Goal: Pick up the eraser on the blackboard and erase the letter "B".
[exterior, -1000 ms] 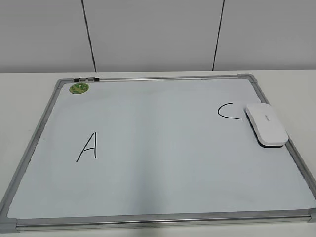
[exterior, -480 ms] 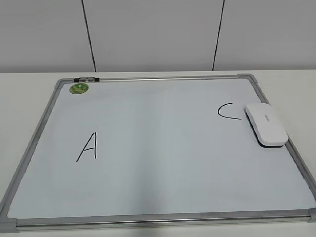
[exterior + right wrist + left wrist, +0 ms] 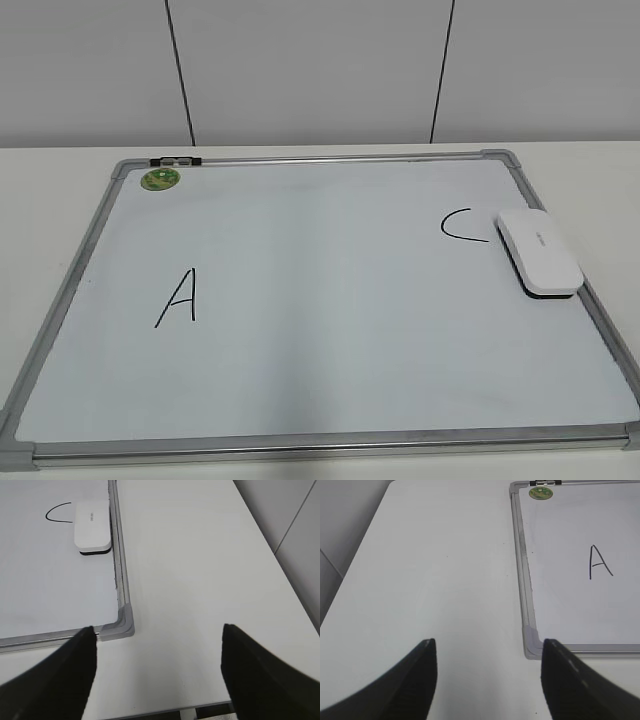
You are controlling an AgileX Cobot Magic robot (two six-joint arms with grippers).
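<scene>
White eraser (image 3: 539,252) lies flat at the blackboard's (image 3: 320,443) right edge, just beside the letter C (image 3: 462,225) — no B shows. Left hand (image 3: 487,675) and right hand (image 3: 157,667) hover over bare tabletop (image 3: 200,555) — both spread wide, holding nothing.

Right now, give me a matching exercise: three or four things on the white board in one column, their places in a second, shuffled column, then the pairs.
Things:
1. white plastic eraser
2. black handwritten A
3. round green sticker
4. black handwritten C

Places:
a. far left corner
b. against the right frame
c. left half, nearer side
d. just left of the eraser

Pairs: 1-b, 2-c, 3-a, 4-d
</scene>
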